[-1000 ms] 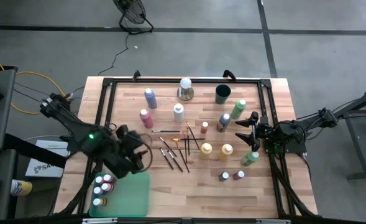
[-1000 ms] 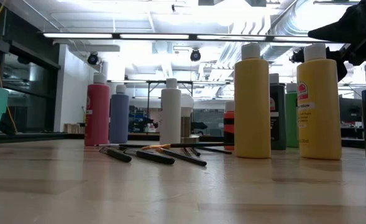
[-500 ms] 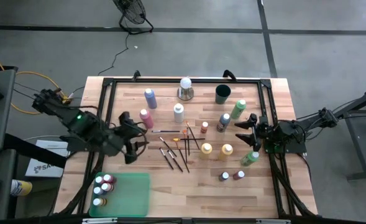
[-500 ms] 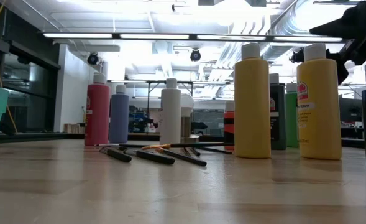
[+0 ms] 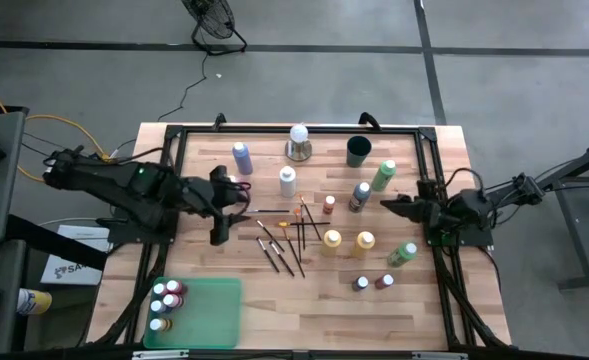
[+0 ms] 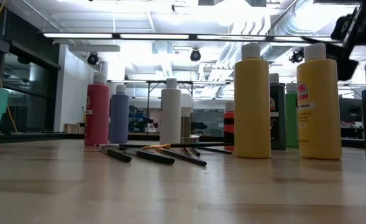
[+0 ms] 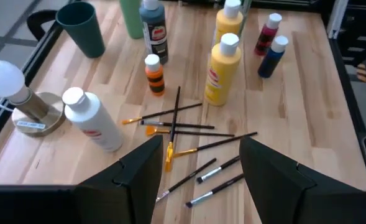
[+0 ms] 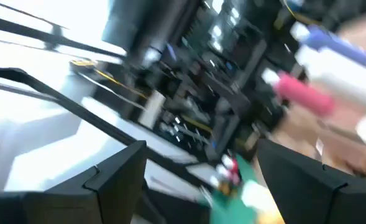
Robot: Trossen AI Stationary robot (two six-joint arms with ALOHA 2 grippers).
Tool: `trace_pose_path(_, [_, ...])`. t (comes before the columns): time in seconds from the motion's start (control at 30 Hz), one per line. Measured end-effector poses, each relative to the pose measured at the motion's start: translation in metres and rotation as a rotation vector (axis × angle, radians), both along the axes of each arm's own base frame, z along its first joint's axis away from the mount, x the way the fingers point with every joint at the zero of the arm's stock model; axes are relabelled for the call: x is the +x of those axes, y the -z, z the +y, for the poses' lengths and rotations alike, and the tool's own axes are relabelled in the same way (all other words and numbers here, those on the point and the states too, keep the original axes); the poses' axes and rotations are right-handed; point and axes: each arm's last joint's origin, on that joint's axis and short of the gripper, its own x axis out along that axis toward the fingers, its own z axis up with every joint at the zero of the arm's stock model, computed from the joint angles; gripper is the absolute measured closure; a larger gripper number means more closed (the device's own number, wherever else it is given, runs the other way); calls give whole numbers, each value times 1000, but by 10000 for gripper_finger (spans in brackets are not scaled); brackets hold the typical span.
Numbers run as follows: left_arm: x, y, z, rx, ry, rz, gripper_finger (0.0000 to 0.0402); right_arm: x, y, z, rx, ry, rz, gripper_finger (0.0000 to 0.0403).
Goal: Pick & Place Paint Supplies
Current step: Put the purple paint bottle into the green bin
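Paint bottles stand upright on the wooden table (image 5: 304, 310): pink (image 5: 238, 183), blue-purple (image 5: 242, 157), white (image 5: 288, 181), two yellow (image 5: 331, 242), green (image 5: 384, 175). Thin brushes (image 5: 284, 235) lie crossed in the middle and also show in the left wrist view (image 7: 189, 134). My left gripper (image 5: 234, 205) is open and empty, up off the table beside the pink bottle, left of the brushes (image 7: 198, 180). My right gripper (image 5: 389, 205) is open and empty at the table's right side, raised.
A green tray (image 5: 214, 315) at the near left holds several small bottles (image 5: 164, 300). A white ball on a metal base (image 5: 298, 142) and a dark cup (image 5: 359, 151) stand at the far side. A green bottle (image 5: 404, 253) stands near the right arm. A black frame rims the table.
My left gripper has swung from above the green tray toward the table's far edge and a little right, ending beside the pink bottle, turning as it went; it stays open and empty. My right gripper has rolled about its own axis in place.
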Motion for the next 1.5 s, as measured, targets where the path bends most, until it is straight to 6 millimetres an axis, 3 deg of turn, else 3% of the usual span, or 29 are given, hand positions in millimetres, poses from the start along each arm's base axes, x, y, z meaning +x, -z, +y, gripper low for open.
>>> trace_pose_path(0.07, [1,-1,4,-17,-3,-12,194,-2,-9,-1,-39,40,-29,104])
trace_pose_path(0.2, [5,-4,11,-50,-23,-45,194,-13,-50,-5,-148,92,-66,104])
trace_pose_path(0.4, [7,-8,15,-108,-67,-95,194,-18,-113,-7,-306,70,145,104])
trace_pose_path(0.67, [6,-6,16,-152,-150,-87,194,21,-169,13,-463,-194,500,104])
trace_pose_path(0.87, [5,-4,16,-170,-167,-72,194,47,-189,41,-414,-467,672,104])
trace_pose_path(1.1, [5,-4,16,-157,-159,-70,194,54,-177,92,-191,-630,910,104])
trace_pose_path(1.37, [4,-2,15,-144,-93,-32,194,37,-137,148,82,-516,1316,104])
trace_pose_path(1.5, [4,-2,14,-132,-55,-23,194,36,-114,179,82,-469,1427,104])
